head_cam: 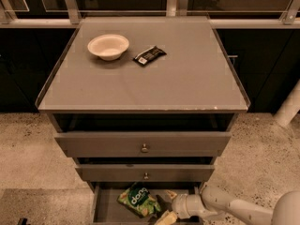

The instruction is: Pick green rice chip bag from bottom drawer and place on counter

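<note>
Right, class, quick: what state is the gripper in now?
Gripper: in the bottom drawer, beside the bag; open or closed cannot be told.

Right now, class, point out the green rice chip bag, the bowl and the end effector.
green rice chip bag (138,198): camera view, its dark round patch.
bowl (108,55): camera view, near outer wall.
end effector (163,217): camera view, its tip, beside the bag.

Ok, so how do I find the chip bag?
Look at the big grey cabinet with three drawers, then down to its open bottom drawer. The crinkly light-green bag lies there, right beside the robot's pincer. Unlike the small black wrapped bar up top, it says "dang" in white.
</note>
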You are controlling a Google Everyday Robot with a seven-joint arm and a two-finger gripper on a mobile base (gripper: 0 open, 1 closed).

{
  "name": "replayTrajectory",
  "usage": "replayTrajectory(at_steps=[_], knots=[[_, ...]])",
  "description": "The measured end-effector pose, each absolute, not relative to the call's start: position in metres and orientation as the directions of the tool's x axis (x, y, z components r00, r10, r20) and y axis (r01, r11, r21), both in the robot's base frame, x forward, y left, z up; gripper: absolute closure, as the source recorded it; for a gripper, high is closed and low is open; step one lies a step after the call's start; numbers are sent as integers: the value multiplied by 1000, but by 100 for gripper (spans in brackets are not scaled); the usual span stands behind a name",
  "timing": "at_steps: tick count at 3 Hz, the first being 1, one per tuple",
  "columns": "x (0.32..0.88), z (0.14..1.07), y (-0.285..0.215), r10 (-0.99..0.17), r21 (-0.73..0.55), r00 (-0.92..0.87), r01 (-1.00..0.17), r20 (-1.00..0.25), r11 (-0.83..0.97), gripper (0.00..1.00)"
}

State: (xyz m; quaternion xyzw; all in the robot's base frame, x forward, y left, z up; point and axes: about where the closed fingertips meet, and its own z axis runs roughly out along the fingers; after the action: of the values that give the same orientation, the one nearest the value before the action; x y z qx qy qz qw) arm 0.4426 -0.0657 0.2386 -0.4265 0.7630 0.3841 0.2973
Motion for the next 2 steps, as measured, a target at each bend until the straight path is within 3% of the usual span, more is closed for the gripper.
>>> replayTrajectory(at_steps=[2], knots=[[469, 213, -45, -384, 284, -428, -881, -818, 377, 0]])
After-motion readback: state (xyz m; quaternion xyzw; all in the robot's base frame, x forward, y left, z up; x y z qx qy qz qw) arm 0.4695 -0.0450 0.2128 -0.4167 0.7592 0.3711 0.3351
